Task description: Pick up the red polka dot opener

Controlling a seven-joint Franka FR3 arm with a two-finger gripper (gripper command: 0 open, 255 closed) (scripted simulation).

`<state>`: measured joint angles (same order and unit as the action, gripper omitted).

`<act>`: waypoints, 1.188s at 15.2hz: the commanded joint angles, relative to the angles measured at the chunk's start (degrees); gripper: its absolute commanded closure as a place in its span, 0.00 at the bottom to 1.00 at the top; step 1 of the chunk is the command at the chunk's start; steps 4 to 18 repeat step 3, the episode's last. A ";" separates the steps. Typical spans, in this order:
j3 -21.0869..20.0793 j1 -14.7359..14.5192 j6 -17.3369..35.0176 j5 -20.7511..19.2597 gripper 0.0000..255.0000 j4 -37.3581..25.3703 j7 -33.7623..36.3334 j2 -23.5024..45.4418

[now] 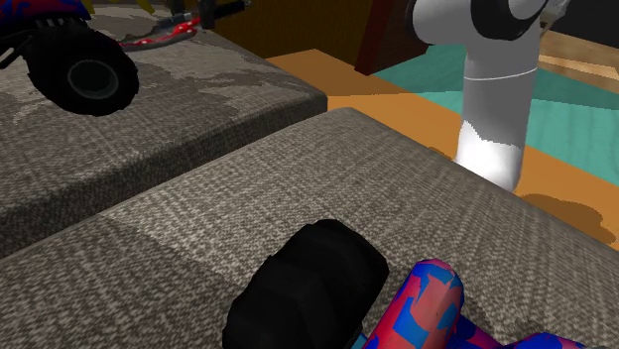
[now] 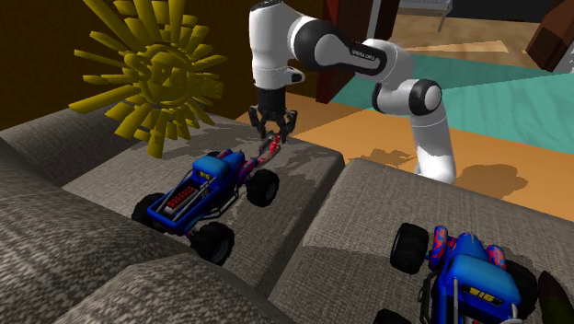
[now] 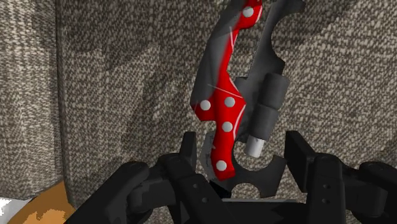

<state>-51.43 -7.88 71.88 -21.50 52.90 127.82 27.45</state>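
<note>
Shoulder view: white arm [image 1: 493, 109] over grey sofa cushion [image 1: 327, 188], second ext. view: hand [image 2: 274, 129] half spread, clamped on top end of red polka dot opener [image 2: 269, 150], opener dangling just below hand, blue toy truck [image 2: 207, 189] nearby, wrist view: opener's end between both fingers [image 3: 189, 149], touching.

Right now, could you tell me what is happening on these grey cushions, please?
The white arm's black gripper is clasping one end of the red polka dot opener. The opener slants down from it towards a grey cushion, close beside a blue toy truck. A second toy truck sits on the neighbouring cushion.
</note>
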 commanded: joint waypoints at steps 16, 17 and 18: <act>0.82 -3.16 -3.33 -1.81 1.00 -5.59 -0.14 2.03; 0.82 -3.16 -3.33 -1.81 1.00 -5.59 -0.14 2.03; 0.82 -3.16 -3.33 -1.81 1.00 -5.59 -0.14 2.03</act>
